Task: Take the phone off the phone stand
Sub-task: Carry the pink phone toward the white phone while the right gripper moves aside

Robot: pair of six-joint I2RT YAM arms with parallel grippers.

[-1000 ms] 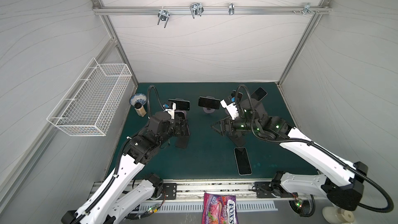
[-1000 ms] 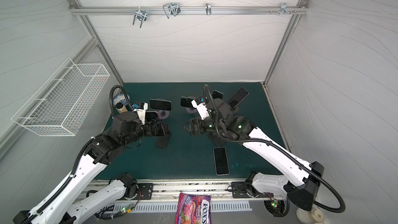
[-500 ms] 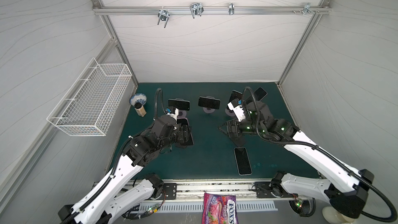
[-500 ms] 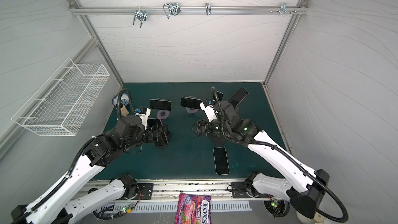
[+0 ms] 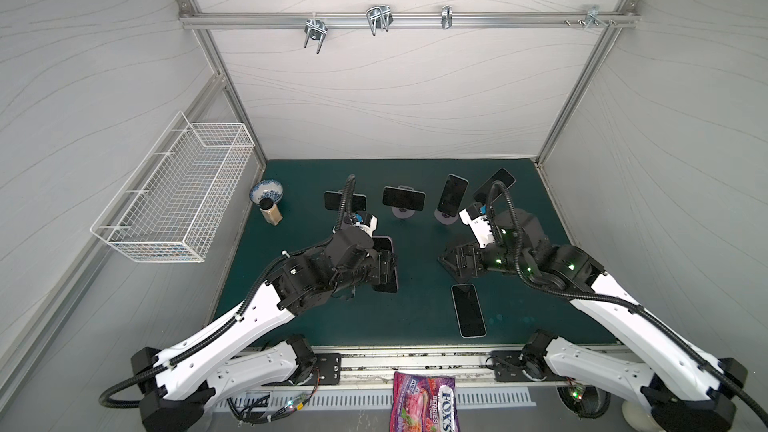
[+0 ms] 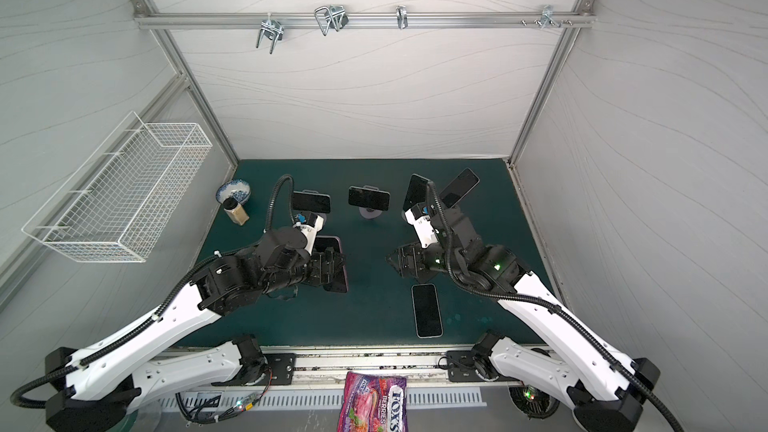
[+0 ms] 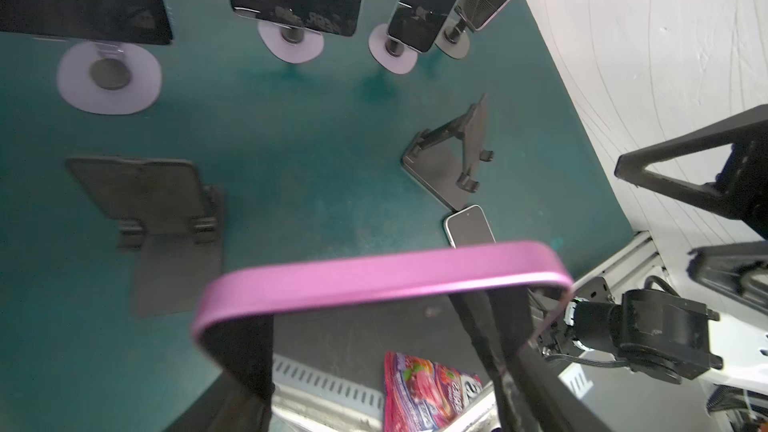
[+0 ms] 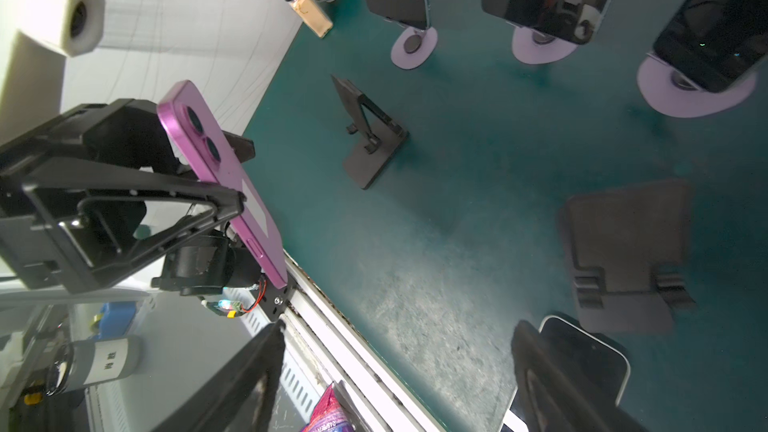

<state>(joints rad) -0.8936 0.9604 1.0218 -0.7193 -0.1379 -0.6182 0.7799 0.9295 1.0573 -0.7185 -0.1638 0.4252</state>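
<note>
- Both top views show the left gripper (image 5: 381, 265) with a purple phone (image 5: 388, 243) across its tip, but the arm hides what lies under it.
- The left wrist view shows what the top views hide. A black folding stand (image 7: 153, 201) sits bare on the mat (image 5: 415, 243), and the phone's purple edge (image 7: 382, 280) is well clear of it.
- Only the right wrist view shows the phone's back (image 8: 249, 209), with two lenses. One fingertip (image 8: 230, 201) presses on a long edge, and the jaws are wide apart across the phone's width.
- The right wrist view also shows a second folding stand (image 8: 623, 251), also bare, with a white-edged phone (image 8: 582, 359) just beside it.
- The left arm reaches forward and inward from the front rail. Its wrist is low and the phone is held off the mat, tilted.
- The right arm bends in from the right. The right gripper (image 6: 400, 261) points towards the middle with its jaws wide apart and nothing between them.
- In both top views the white-edged phone (image 5: 468, 309) lies flat near the mat's front edge, just in front of the right gripper.
- A row of phones on round-based stands (image 5: 404, 198) lines the back of the mat.
- A bowl (image 5: 266, 191) and a bottle (image 5: 271, 213) stand at the back left corner.
- The strip of mat between the two grippers is bare, as is the front left part beside the left arm.
</note>
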